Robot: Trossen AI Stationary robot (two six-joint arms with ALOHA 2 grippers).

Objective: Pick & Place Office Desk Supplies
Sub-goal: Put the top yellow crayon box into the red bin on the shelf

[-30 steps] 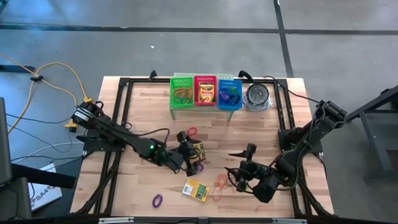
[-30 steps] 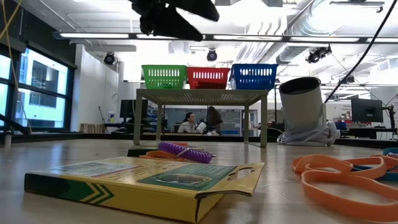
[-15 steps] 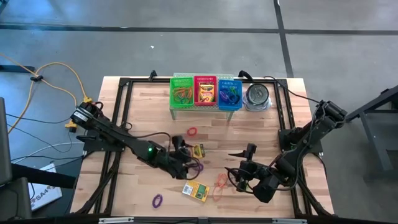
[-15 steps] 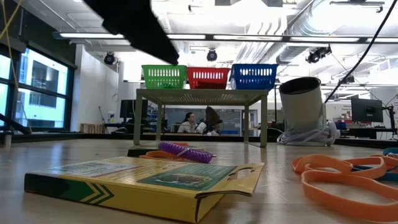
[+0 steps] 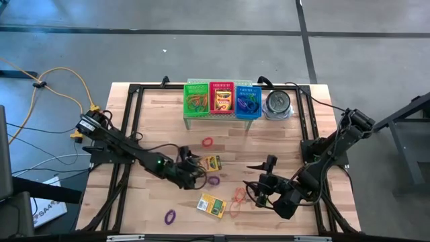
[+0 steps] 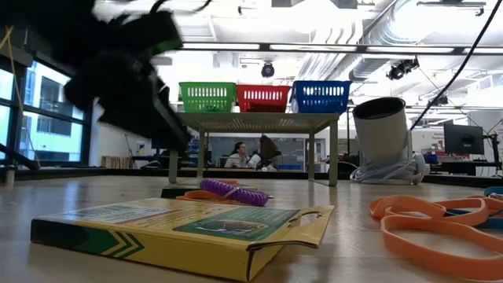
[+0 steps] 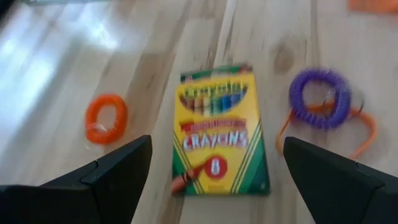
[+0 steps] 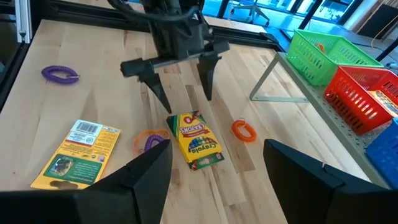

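On the shelf the baskets (image 5: 222, 99) already hold some supplies, while two crayon boxes (image 5: 212, 163) and several rubber bands (image 5: 213, 180) wait below the left gripper (image 8: 180, 78), open and empty

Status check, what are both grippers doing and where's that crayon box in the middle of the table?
Left gripper open, hovering beside face-up crayon box, nothing held. Right gripper parked, open, empty. Purple coil and orange band flank the box, not blocking.
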